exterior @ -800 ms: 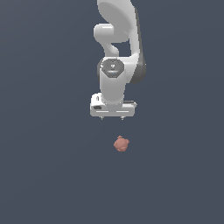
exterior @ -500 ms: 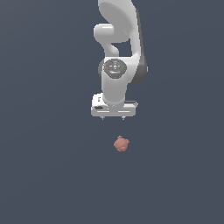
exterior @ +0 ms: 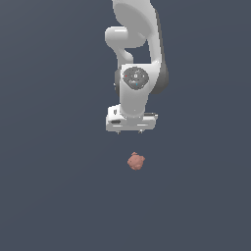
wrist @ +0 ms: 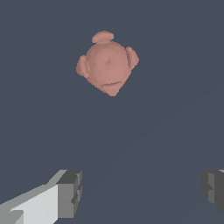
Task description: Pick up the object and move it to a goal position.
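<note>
Exterior view: white arm hangs from the top of frame, gripper pointing down. The object, a small salmon lump with a bumpy surface, sits below the gripper, apart from it, slightly toward the exterior view's right of its centre. Finger spread not readable here. The ground is flat, uniform dark blue-grey, with nothing marking a room.

Wrist view: gripper fingers stand wide apart, nothing between them. One fingertip shows grey. Object lies ahead of the fingers, clear of both, not between them. Same plain dark ground all around.
</note>
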Action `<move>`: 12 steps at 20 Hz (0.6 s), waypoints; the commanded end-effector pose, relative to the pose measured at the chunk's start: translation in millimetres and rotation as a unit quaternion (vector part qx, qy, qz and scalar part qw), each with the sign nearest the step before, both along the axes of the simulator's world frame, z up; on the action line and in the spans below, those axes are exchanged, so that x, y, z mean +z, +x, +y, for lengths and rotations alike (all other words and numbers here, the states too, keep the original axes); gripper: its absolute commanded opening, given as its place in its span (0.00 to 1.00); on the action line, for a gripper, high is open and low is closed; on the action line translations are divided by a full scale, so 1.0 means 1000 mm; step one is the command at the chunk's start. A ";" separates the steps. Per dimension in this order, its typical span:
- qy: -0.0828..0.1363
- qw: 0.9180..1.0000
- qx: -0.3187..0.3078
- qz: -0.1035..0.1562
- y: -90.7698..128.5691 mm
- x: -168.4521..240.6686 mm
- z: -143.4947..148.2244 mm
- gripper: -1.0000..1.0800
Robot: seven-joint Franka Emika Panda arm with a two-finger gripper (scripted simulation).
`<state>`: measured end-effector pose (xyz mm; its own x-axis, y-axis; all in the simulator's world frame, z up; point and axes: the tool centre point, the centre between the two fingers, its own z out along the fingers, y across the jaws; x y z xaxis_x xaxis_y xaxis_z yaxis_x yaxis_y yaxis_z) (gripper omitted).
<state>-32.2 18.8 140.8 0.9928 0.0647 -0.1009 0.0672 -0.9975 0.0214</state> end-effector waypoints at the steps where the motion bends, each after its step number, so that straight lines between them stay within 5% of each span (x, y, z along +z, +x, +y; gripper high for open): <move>1: 0.000 1.000 -0.001 0.000 0.000 0.000 0.000 0.96; 12: -0.001 0.998 -0.059 -0.011 0.021 -0.009 0.005 0.96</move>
